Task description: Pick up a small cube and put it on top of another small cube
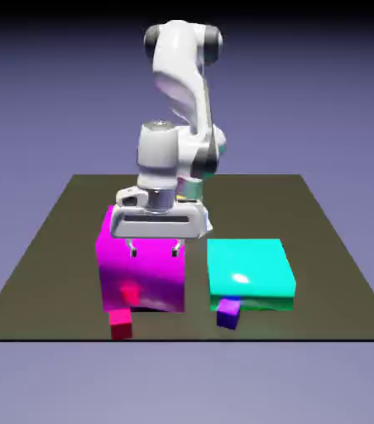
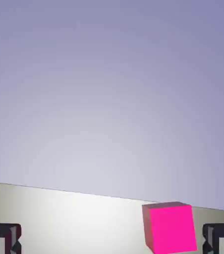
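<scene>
While the arm hangs over the counter (image 1: 50, 248), the scene reads as follows:

Tool: the tool (image 1: 154, 246) points down in front of the big magenta block (image 1: 141, 273), its two fingers spread wide with nothing between them; it is released.

Fingertips: in the hand view one grey fingertip (image 2: 5, 238) sits at 8 o'clock and the other at 4 o'clock, well apart.

Red cube: the tiny red cube (image 1: 121, 322) rests on the counter at the near edge, at about 7 o'clock from the tool and below it, touching or just beside the magenta block's front lower corner; I cannot tell which.

Hand view cube: a pink-red cube (image 2: 169, 227) shows at 5 o'clock, just inside the right fingertip, clear of both tips; which block this is I cannot tell.

Blue-topped cube: the tiny cube with a blue top and purple sides (image 1: 228, 313) stands at about 4 o'clock from the tool, just in front of the green slab (image 1: 250, 269), well apart from the red cube.

Green slab: low and flat, at 3 o'clock from the magenta block, a narrow gap between them.
</scene>
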`<action>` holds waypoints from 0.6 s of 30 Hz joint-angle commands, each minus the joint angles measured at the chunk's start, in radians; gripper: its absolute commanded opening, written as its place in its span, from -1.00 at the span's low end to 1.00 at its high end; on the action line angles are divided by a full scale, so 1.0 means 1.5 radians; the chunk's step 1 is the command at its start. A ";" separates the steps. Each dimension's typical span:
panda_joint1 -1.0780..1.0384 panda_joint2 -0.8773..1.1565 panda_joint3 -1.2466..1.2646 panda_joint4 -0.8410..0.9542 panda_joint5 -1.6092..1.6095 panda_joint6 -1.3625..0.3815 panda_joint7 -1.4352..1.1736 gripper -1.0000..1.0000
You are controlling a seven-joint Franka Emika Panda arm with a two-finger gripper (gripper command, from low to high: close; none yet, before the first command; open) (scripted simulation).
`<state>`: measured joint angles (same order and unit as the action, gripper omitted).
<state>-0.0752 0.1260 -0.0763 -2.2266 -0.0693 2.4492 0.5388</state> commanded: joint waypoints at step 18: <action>-0.046 0.371 -0.034 0.226 -0.032 -0.165 -0.086 0.00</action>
<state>-0.1450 0.6833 -0.1272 -1.8880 -0.1179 2.2022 0.4096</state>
